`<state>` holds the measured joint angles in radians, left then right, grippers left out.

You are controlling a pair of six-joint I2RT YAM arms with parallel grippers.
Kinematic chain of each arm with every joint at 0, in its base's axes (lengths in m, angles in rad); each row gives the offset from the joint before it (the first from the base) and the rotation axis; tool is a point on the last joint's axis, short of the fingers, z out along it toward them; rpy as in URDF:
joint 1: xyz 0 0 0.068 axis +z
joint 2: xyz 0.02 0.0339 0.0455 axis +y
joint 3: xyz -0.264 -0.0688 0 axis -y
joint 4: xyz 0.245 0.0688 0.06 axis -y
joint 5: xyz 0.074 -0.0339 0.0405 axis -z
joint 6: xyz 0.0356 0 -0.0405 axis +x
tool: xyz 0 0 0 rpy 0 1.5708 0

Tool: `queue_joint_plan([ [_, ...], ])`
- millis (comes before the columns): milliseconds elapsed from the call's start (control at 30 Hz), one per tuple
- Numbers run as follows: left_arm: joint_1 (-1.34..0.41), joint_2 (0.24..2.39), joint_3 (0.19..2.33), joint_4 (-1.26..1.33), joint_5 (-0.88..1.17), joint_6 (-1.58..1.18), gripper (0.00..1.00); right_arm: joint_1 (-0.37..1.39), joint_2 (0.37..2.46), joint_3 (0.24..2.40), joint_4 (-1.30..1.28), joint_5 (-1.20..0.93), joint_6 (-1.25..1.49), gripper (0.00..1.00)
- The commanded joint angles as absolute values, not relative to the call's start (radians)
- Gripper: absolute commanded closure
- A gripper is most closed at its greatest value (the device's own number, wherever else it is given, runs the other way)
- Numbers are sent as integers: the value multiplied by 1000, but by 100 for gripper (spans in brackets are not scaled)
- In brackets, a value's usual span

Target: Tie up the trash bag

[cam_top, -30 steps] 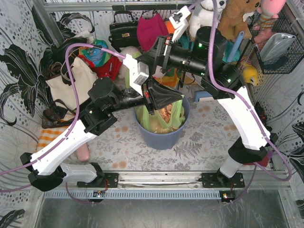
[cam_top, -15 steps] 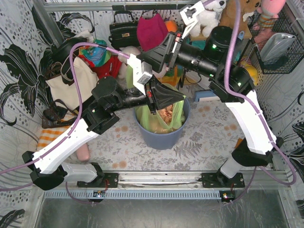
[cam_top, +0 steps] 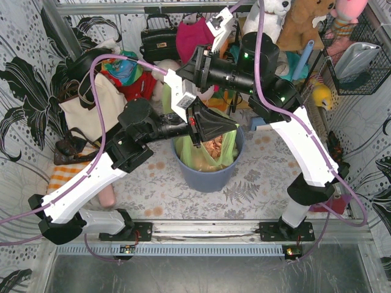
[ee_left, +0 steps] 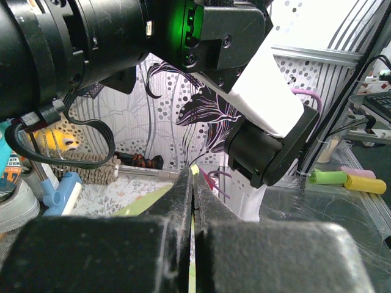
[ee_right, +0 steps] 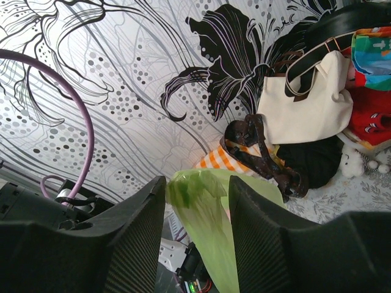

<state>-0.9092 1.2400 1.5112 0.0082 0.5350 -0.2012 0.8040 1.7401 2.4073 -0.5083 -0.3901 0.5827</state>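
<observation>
The trash bag (cam_top: 215, 156), light green with brown paper inside, sits in a blue-grey bin (cam_top: 208, 180). My left gripper (cam_top: 232, 126) is above the bin, shut on a thin strip of the bag. In the left wrist view (ee_left: 193, 183) the green strip (ee_left: 194, 170) shows in the slit between the closed jaws. My right gripper (cam_top: 186, 70) is higher, behind the left wrist, pointing left. In the right wrist view (ee_right: 195, 190) it is open, with a lifted flap of the bag (ee_right: 204, 204) standing between the fingers (ee_right: 143, 229), not clamped.
A cream tote bag (cam_top: 91, 111) with dark straps lies at the left and shows in the right wrist view (ee_right: 308, 113). A black handbag (cam_top: 157, 40), plush toys (cam_top: 305, 18) and clothes crowd the back. A wire basket (cam_top: 357, 58) hangs at the right.
My right wrist has barely moved, and its jaws have partly closed around the bag's flap. The left arm keeps its grip and has barely moved.
</observation>
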Motion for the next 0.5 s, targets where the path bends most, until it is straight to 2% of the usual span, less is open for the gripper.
queue_joint_plan([
  [0, -913, 1232, 1548, 60, 541, -193, 97, 808, 1714, 2427, -487, -402, 577, 54],
  [267, -913, 1230, 1546, 58, 542, -190, 97, 808, 1674, 2384, -489, -379, 567, 51],
  [467, -913, 1231, 1544, 58, 541, -190, 97, 808, 1673, 2372, -495, -381, 568, 57],
])
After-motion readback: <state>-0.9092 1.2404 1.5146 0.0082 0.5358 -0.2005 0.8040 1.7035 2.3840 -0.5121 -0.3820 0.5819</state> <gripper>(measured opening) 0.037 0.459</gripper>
